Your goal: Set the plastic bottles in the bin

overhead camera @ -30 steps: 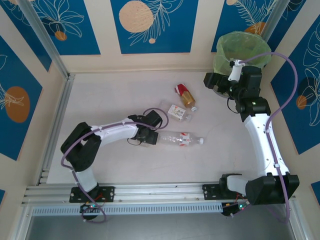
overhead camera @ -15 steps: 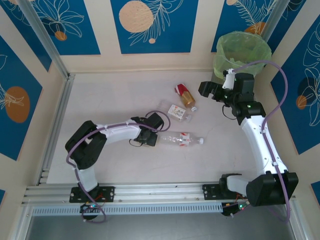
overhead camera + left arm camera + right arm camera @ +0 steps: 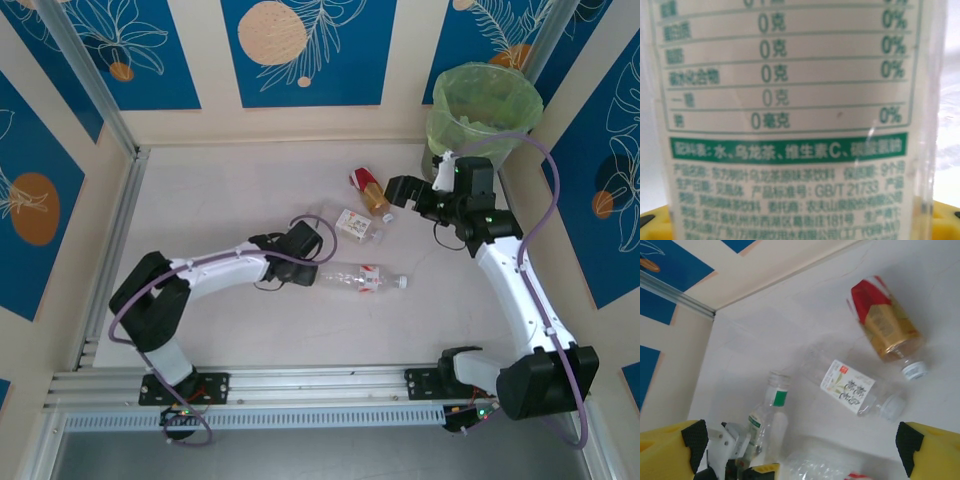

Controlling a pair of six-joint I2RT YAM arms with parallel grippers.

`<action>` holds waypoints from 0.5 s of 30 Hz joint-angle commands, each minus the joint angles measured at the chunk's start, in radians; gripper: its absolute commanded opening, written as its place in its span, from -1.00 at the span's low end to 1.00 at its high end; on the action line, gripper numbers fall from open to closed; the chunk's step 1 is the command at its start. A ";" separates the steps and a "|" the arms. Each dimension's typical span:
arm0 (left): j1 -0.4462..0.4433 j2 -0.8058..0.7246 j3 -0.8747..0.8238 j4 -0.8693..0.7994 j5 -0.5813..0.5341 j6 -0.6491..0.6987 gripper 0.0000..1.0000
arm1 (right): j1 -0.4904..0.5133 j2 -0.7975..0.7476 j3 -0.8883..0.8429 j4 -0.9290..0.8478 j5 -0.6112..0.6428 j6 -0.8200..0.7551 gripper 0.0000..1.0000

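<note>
Stock: plastic bottles, four on view.
- green-label bottle (image 3: pixel 768 419): gripped in left jaws, label towards wrist camera.
- amber bottle (image 3: pixel 372 192), white-label bottle (image 3: pixel 355 224), long clear bottle (image 3: pixel 360 279): lying mid-worktop (image 3: pixel 220 200), well apart from bin (image 3: pixel 487 105) in far right corner.
- right jaws: spread wide, empty, high above worktop.

Handling, by judgement: light, thin-walled, slippery, easily crushed. Take mid-body, across the label.
</note>
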 commanded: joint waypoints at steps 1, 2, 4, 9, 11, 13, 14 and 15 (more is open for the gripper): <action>-0.014 -0.064 -0.049 0.124 0.061 0.050 -0.05 | 0.030 0.003 -0.077 0.133 -0.173 0.192 0.97; -0.015 -0.072 -0.054 0.140 0.071 0.060 -0.05 | 0.045 0.010 -0.096 0.174 -0.186 0.232 0.97; -0.020 -0.083 -0.056 0.166 0.085 0.078 -0.05 | 0.075 0.032 -0.111 0.210 -0.183 0.269 0.97; -0.036 -0.096 -0.062 0.231 0.132 0.108 -0.05 | 0.120 0.082 -0.115 0.231 -0.150 0.263 0.97; -0.044 -0.099 -0.066 0.258 0.154 0.116 -0.05 | 0.131 0.103 -0.114 0.238 -0.145 0.256 0.96; -0.053 -0.101 -0.070 0.287 0.177 0.122 -0.06 | 0.140 0.122 -0.120 0.249 -0.125 0.264 0.97; -0.057 -0.101 -0.070 0.297 0.188 0.124 -0.06 | 0.144 0.130 -0.128 0.262 -0.120 0.274 0.97; -0.062 -0.102 -0.070 0.309 0.195 0.127 -0.06 | 0.147 0.138 -0.139 0.288 -0.128 0.285 0.96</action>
